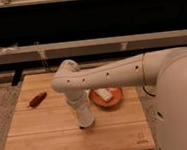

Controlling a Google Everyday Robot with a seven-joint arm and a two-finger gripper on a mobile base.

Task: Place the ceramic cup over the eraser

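An orange ceramic cup [109, 99] that looks like a shallow dish sits on the wooden table [48, 137], right of centre. A white block, the eraser [105, 94], lies on or in it. My gripper [85, 124] points straight down at the end of the white arm [112, 72]. It is well above the table top, left of and nearer than the cup. It holds nothing that I can see.
A small red-brown object [38, 99] lies on the table's left side. My large white arm and body [177, 101] fill the right of the view. A dark shelf unit [89, 45] runs behind the table.
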